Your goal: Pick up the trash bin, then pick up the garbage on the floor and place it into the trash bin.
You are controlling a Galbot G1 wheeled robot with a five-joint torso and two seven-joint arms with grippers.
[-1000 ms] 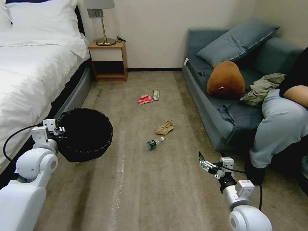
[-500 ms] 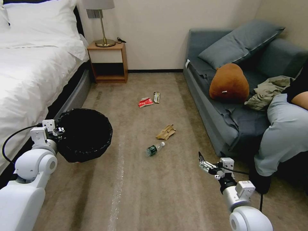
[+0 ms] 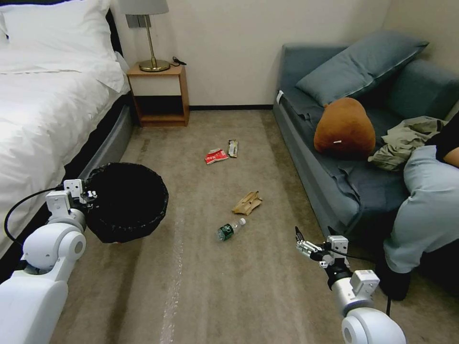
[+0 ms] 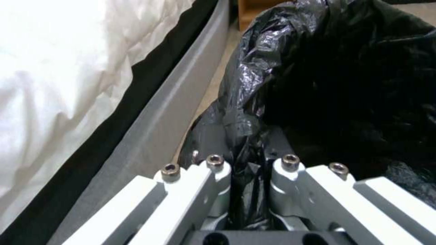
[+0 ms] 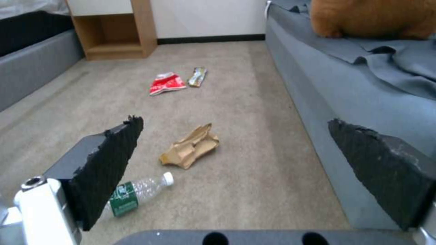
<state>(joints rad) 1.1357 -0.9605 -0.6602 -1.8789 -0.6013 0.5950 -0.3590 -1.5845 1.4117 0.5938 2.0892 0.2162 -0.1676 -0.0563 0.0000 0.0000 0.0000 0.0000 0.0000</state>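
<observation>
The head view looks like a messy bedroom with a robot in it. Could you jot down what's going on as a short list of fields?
Place: carpet between bed and sofa
Left gripper: shut on rim of trash bin, held off the floor
Right gripper: open, empty, above the carpet near the sofa
Litter on floor: bottle, crumpled paper, red packet, bar wrapper
Bin contents: cannot tell

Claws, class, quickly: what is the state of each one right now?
Left claw: shut on the rim of the trash bin, beside the bed.
Right claw: open, holding nothing, above the carpet near the sofa.
</observation>
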